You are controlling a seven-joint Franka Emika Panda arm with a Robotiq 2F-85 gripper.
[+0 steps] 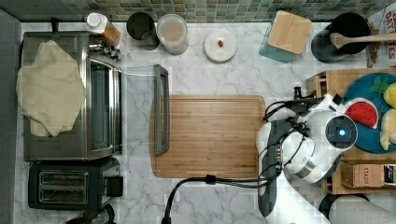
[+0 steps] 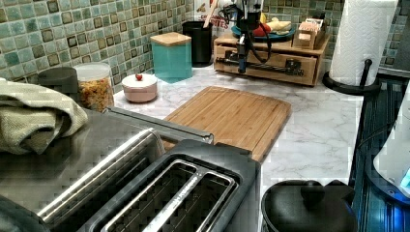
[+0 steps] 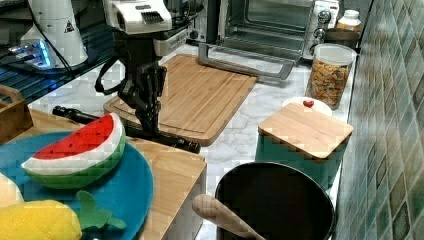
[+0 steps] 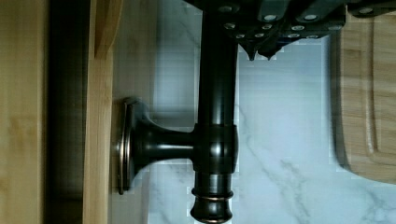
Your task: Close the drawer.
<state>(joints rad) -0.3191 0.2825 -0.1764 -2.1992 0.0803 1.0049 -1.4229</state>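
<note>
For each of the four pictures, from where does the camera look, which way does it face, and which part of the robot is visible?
Top view: overhead, facing straight down on the counter; white arm at the top view's right.
Left view: low beside the toaster, facing across the cutting board to the drawer; gripper far off.
Right view: above the drawer, facing the toaster oven; gripper near.
Wrist view: on the arm, close on the drawer's black bar handle.
Top, left and right views share the cutting board.

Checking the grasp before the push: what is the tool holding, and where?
Nothing, it seems. The tool has its fingertips together beside the drawer's black bar handle, on the side facing the marble countertop, not around it.
</note>
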